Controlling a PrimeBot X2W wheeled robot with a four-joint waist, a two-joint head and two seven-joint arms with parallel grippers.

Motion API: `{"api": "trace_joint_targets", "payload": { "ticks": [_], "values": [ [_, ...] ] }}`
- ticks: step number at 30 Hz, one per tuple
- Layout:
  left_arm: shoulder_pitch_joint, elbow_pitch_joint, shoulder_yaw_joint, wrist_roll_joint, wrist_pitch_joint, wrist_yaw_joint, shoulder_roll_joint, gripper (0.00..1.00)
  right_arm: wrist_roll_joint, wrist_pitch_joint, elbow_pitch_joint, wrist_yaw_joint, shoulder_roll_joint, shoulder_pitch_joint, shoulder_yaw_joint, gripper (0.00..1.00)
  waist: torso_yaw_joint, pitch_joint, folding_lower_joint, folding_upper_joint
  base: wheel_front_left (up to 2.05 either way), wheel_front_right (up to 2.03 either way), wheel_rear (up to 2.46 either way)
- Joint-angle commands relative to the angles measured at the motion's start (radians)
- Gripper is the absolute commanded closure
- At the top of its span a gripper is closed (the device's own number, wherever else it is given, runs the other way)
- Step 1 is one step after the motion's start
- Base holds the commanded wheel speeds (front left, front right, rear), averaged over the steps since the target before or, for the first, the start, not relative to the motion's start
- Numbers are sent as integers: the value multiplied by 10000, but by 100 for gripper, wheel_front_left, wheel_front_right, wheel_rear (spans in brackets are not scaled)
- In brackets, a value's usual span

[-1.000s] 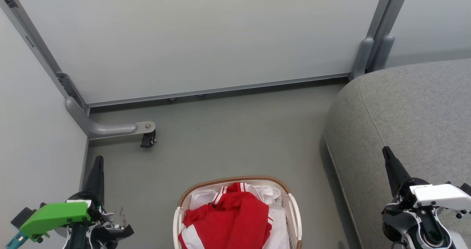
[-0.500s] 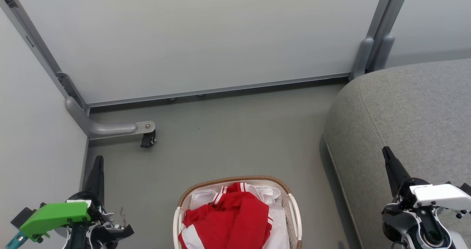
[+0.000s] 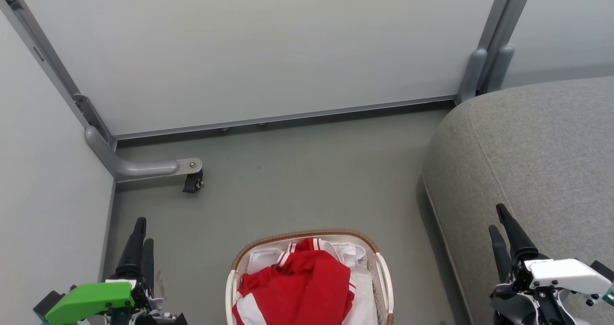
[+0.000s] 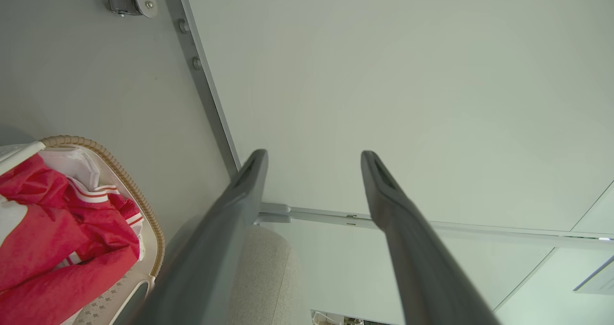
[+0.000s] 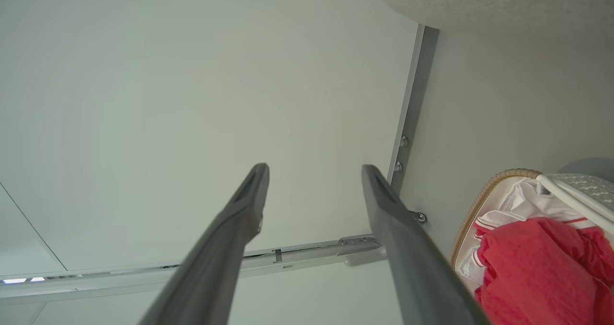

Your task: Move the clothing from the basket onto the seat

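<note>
my left fingers (image 3: 135, 248) and right fingers (image 3: 513, 234) have just spread apart, empty, flanking the basket (image 3: 307, 232) whose red clothing (image 3: 297, 282) lies between them, so i'm set to grab.

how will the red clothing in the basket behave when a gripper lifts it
The clothing lies crumpled in soft folds, so it will probably sag and drape, not hold shape. It looks thin, likely light for its bulk. Heaped inside the basket, a trailing part may drag on the rim.
</note>
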Motion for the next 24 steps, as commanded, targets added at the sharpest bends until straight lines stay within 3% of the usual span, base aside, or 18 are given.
{"api": "trace_joint_targets", "payload": {
  "ticks": [1, 9, 24],
  "values": [
    [-135, -234, -143, 182, -123, -12, 34, 0, -141, -147, -194, 2, -77, -70, 28, 0, 1, 2, 0, 0, 0, 0, 0],
    [-93, -433, -516, 1038, -537, -15, 48, 0, -905, -562, -305, 3, -99, -20, -33, 0, 8, 17, 0, 0, 0, 0, 0],
    [-158, -1484, -955, 4318, -1152, 98, 69, 0, -4621, -1180, -1780, 3, -130, 122, -122, 0, 43, 74, 0, 0, 0, 0, 0]
  ]
}}
